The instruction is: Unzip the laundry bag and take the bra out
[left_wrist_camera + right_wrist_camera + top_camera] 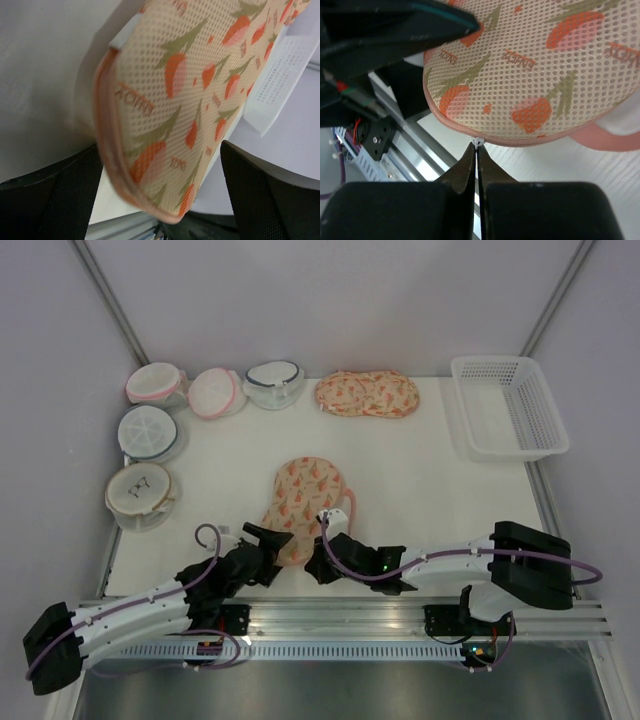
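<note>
TWO ARMS CONVERGE: The left arm (130,610) and right arm (450,558) stretch low and inward from their bases, wrists almost meeting at centre. The left gripper (272,540) holds its black fingers (55,200) spread wide. The right gripper (476,155) has its fingers pressed flat together, tips forward.

Laundry bag (190,100) near rim blurred; far end cropped.
</note>
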Robot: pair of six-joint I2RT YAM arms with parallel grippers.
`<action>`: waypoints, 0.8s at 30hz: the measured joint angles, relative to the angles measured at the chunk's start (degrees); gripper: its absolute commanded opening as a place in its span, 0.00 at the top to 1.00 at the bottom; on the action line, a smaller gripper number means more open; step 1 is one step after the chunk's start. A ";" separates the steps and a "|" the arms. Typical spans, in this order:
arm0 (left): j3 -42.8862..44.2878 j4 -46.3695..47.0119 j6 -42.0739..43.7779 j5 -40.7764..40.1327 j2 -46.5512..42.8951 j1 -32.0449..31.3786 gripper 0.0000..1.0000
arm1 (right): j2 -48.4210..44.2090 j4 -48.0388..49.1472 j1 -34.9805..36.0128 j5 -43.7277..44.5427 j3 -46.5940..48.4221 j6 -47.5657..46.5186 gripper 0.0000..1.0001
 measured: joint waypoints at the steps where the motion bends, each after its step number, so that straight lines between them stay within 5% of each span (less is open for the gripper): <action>1: 0.24 1.33 -0.31 -0.61 1.55 0.00 0.00 | -0.31 0.26 0.20 -0.81 -0.39 -0.44 1.00; 3: 0.35 3.48 -0.52 -1.53 3.67 0.00 0.03 | -1.09 0.48 0.42 -2.49 -1.51 -1.29 1.00; 5: 0.55 4.94 -0.66 -2.36 5.22 0.00 0.17 | -1.51 0.35 0.74 -4.26 -2.32 -2.10 1.00; 6: 0.55 5.70 -0.68 -2.69 5.77 0.00 0.26 | -1.53 -0.04 1.14 -4.74 -2.38 -2.64 1.00; 7: 0.55 6.36 -0.59 -2.84 6.14 0.00 0.45 | -1.60 -0.48 1.60 -5.01 -2.38 -2.97 1.00; 10: 0.55 7.76 0.26 -2.78 6.21 0.00 0.72 | -1.79 -2.56 2.95 -5.40 -2.14 -3.85 1.00; 13: 0.48 8.72 1.88 -2.21 4.90 -0.11 0.87 | -1.81 -5.46 3.45 -5.11 -1.14 -4.42 1.00; 17: -0.35 7.78 4.70 -1.64 1.36 -0.24 0.97 | -1.84 -12.61 3.58 -1.46 2.51 -4.42 1.00; 24: -0.13 3.98 13.40 -0.50 -5.03 -0.20 0.98 | -2.43 -28.50 3.89 8.22 7.91 -1.42 1.00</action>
